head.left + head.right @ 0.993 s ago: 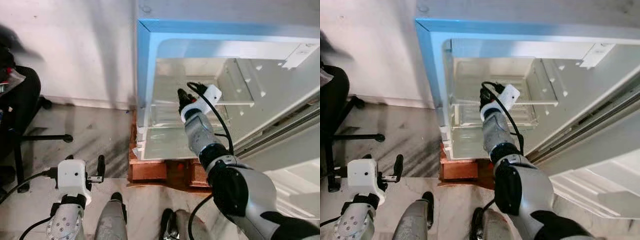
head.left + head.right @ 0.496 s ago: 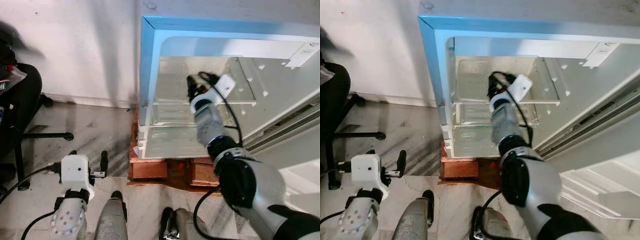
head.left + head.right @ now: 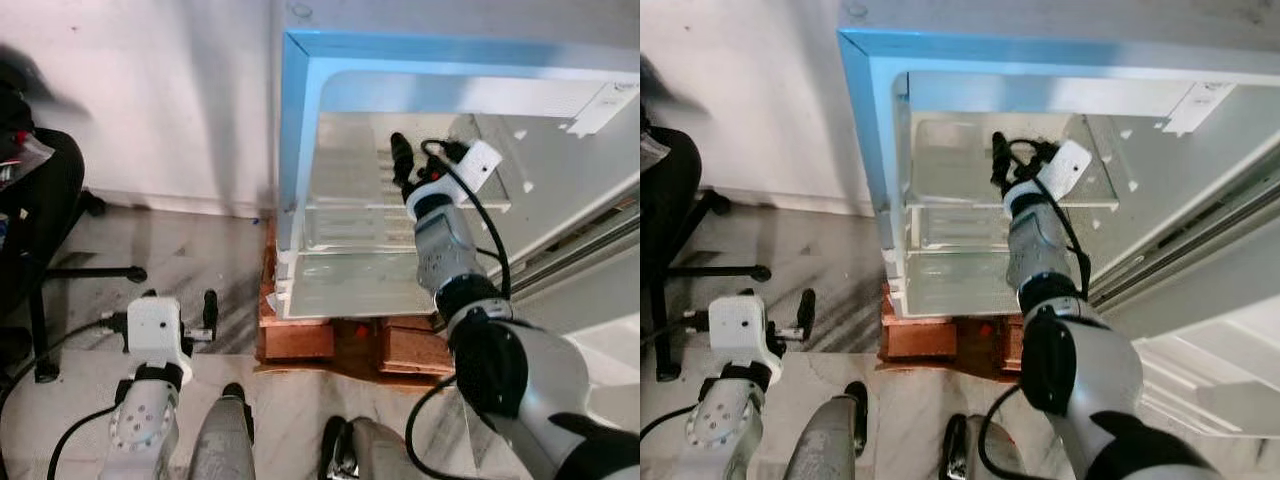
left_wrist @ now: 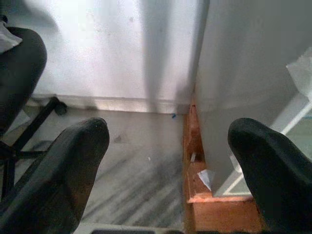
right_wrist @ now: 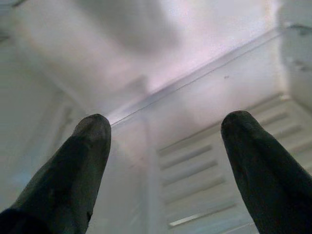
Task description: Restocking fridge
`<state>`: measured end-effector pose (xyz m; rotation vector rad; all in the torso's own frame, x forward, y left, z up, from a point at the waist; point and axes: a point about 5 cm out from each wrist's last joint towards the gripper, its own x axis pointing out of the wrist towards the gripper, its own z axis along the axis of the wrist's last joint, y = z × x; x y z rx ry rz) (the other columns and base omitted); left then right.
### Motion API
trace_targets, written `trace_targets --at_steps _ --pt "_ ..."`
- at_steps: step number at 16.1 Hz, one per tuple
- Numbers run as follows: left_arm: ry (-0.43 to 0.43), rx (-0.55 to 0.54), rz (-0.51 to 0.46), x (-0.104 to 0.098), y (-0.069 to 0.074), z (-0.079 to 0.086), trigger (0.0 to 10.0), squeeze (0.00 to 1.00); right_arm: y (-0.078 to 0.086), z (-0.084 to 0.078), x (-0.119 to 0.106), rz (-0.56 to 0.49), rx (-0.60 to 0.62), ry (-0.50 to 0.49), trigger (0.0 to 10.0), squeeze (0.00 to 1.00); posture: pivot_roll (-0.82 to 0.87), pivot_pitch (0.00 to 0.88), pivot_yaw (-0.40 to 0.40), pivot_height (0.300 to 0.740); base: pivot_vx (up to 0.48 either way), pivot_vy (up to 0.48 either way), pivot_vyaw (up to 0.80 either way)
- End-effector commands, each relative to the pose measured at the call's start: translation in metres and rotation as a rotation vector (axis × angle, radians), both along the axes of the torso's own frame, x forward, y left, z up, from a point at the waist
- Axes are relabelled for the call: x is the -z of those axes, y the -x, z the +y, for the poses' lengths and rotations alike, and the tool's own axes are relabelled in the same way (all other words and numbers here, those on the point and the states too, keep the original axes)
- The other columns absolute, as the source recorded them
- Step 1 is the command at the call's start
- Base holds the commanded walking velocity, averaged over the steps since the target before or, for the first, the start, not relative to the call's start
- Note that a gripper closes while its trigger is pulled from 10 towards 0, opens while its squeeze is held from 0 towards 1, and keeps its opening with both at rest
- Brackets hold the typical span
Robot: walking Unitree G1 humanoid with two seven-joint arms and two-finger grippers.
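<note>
While the fridge [image 3: 300, 120] stands open on its wooden blocks [image 3: 300, 340], the right gripper [image 3: 402, 160] is reached inside, just above the front edge of the glass shelf [image 3: 350, 215]. Its fingers [image 5: 83, 161] are spread wide and nothing is held between them, probably because the shelf is being approached empty-handed. The left gripper [image 3: 208, 305] is kept well above the marble floor [image 3: 190, 270], its fingers also apart and empty. No item for restocking can be made out.

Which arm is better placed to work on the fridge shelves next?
Right. The right end effector is open and already inside the fridge, over the glass shelf. The left end effector hangs well above the floor beside the fridge, open and empty.
</note>
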<state>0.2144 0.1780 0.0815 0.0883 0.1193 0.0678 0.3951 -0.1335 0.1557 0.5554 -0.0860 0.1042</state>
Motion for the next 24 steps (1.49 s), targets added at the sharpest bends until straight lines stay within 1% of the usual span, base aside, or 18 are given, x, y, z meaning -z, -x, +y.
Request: trace_targets --at_steps 1,2,3,4,6,7,8,9,10,11,13,14,16,19,22,23,24 --pt "0.003 0.0 0.024 0.006 0.003 0.0 10.0 0.0 0.003 0.0 0.003 -0.027 -0.025 0.026 10.0 1.0 0.3 0.203 -0.111 0.74 0.0 0.0 0.0" --pt "0.002 0.003 0.016 0.006 0.0 0.0 10.0 0.0 0.007 0.0 0.006 -0.065 -0.058 0.082 10.0 1.0 0.3 0.194 -0.107 0.74 0.0 0.0 0.0" --pt "0.001 0.005 0.012 0.005 -0.002 0.001 10.0 0.0 0.009 -0.001 0.008 -0.08 -0.063 0.111 10.0 1.0 0.3 0.183 -0.103 0.74 0.0 0.0 0.0" --pt "0.0 0.006 0.01 0.005 -0.003 0.001 10.0 0.0 0.014 -0.008 0.011 -0.1 -0.048 0.157 10.0 1.0 0.29 0.178 -0.101 0.74 0.0 0.0 0.0" --pt "0.0 0.009 0.004 0.006 -0.005 0.002 10.0 0.0 0.023 -0.015 0.018 -0.125 -0.045 0.222 10.0 1.0 0.28 0.163 -0.101 0.74 0.0 0.0 0.0" --pt "-0.004 0.016 0.003 0.007 -0.006 0.002 10.0 0.0 0.031 -0.02 0.025 -0.134 -0.045 0.266 10.0 1.0 0.28 0.153 -0.1 0.74 0.0 0.0 0.0" --pt "-0.006 0.019 0.003 0.007 -0.006 0.002 10.0 0.0 0.04 -0.023 0.032 -0.133 -0.05 0.307 10.0 0.6 0.27 0.149 -0.099 0.74 0.0 0.0 0.0" --pt "-0.006 0.021 0.002 0.007 -0.006 0.001 10.0 0.0 0.05 -0.023 0.047 -0.091 -0.069 0.332 10.0 0.0 0.27 0.151 -0.098 0.74 0.0 0.0 0.0" --pt "-0.007 0.023 0.003 0.007 -0.006 0.0 10.0 0.0 0.062 -0.018 0.065 -0.029 -0.122 0.343 10.0 0.0 0.27 0.154 -0.098 0.74 0.0 0.0 0.0" --pt "-0.007 0.026 0.004 0.008 -0.006 0.0 10.0 0.0 0.07 -0.014 0.084 0.059 -0.17 0.358 10.0 0.0 0.26 0.156 -0.097 0.74 0.0 0.0 0.0" --pt "-0.006 0.033 0.008 0.009 -0.005 -0.001 10.0 0.0 0.077 -0.003 0.098 0.124 -0.269 0.38 10.0 0.0 0.26 0.161 -0.095 0.74 0.0 0.0 0.0" --pt "-0.005 0.041 0.011 0.01 -0.004 -0.003 10.0 0.0 0.078 0.004 0.105 0.161 -0.326 0.406 10.0 0.0 0.27 0.166 -0.096 0.74 0.0 0.0 0.0" --pt "-0.005 0.044 0.009 0.009 -0.004 -0.004 10.0 0.0 0.076 0.011 0.103 0.17 -0.38 0.416 10.0 0.0 0.28 0.17 -0.098 0.74 0.0 0.0 0.0" --pt "-0.03 0.042 0.01 0.008 -0.002 0.0 10.0 0.0 0.075 0.012 0.098 0.133 -0.371 0.379 10.0 0.0 0.29 0.166 -0.099 0.74 0.0 0.0 0.0" --pt "-0.034 0.049 0.007 0.008 -0.005 0.0 10.0 0.0 0.09 0.021 0.108 0.139 -0.402 0.368 10.0 0.0 0.28 0.163 -0.089 0.74 0.0 0.0 0.0" --pt "-0.031 0.055 0.007 0.008 -0.007 -0.003 10.0 0.0 0.093 0.03 0.111 0.136 -0.442 0.37 10.0 0.0 0.27 0.165 -0.084 0.74 0.0 0.0 0.0" --pt "-0.028 0.06 0.008 0.008 -0.007 -0.004 10.0 0.0 0.092 0.036 0.111 0.133 -0.461 0.369 10.0 0.0 0.27 0.166 -0.083 0.74 0.0 0.0 0.0"
